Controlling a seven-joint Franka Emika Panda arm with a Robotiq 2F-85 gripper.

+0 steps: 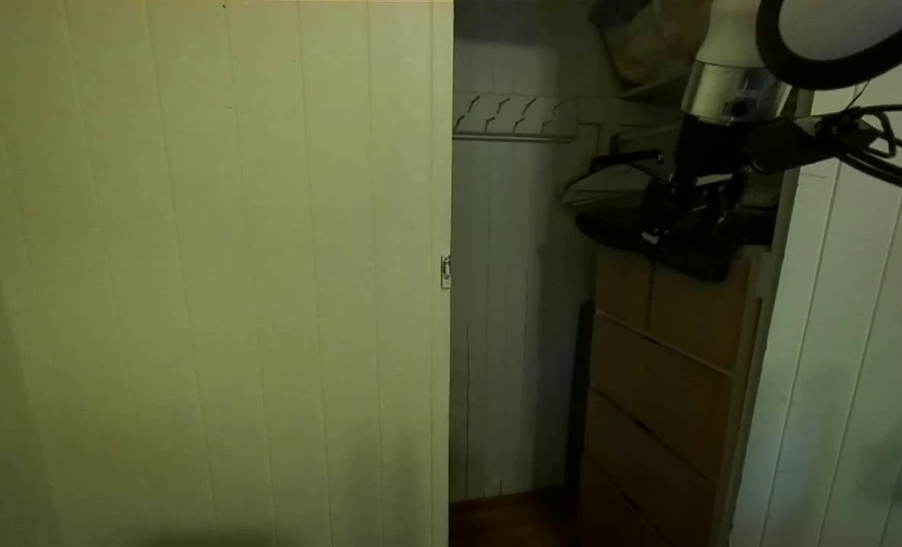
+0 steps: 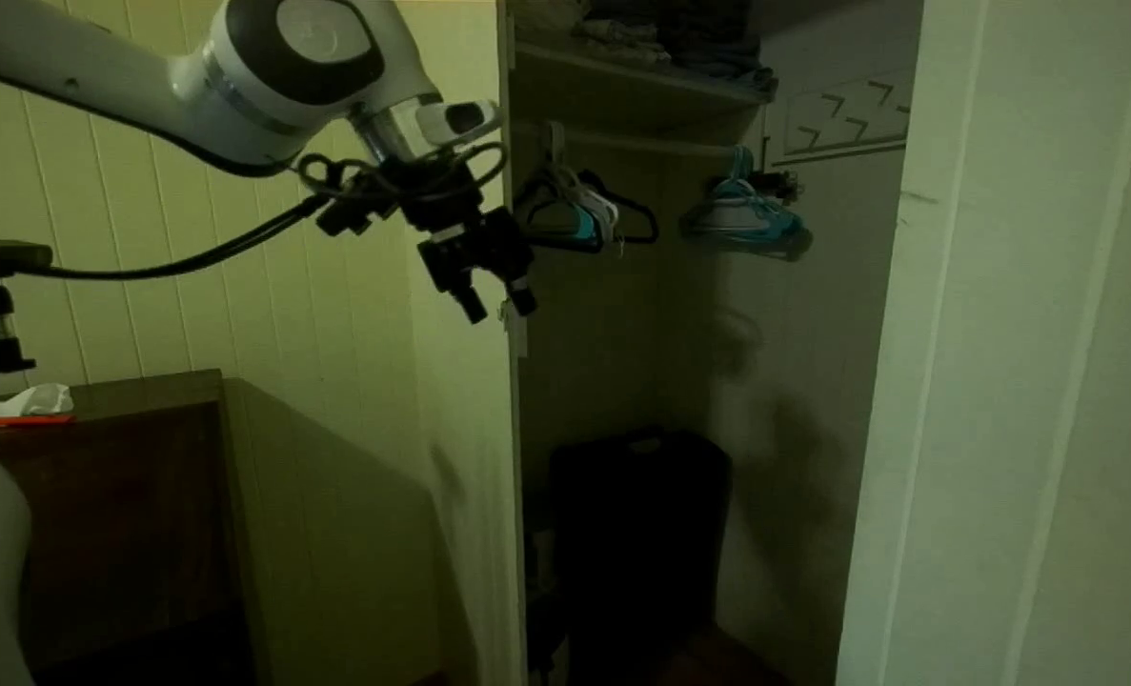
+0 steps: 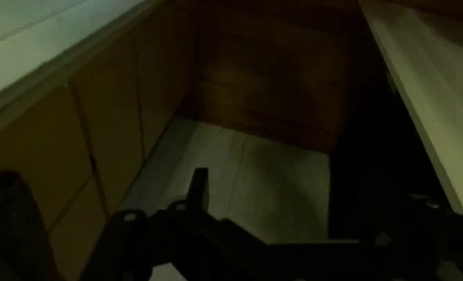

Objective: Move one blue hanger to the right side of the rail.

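Several light-blue hangers (image 2: 744, 217) hang bunched at the far right end of the pale rail (image 2: 656, 144) in an exterior view. A blue part (image 2: 581, 223) also shows among white and black hangers at the rail's left end. In an exterior view, hangers (image 1: 606, 182) show beside the arm, their colour too dark to tell. My gripper (image 2: 498, 305) is open and empty, pointing down outside the closet opening, left of and below the hangers. It is dark against the closet in an exterior view (image 1: 682, 232). In the wrist view (image 3: 293, 191) no hanger shows, and the right finger is lost in darkness.
A door panel edge (image 2: 513, 286) stands close beside the gripper. A shelf (image 2: 641, 71) with folded cloth is above the rail. A hook rack (image 1: 507, 114) is on the back wall. A drawer unit (image 1: 659, 365) and a black suitcase (image 2: 641, 534) stand inside the closet.
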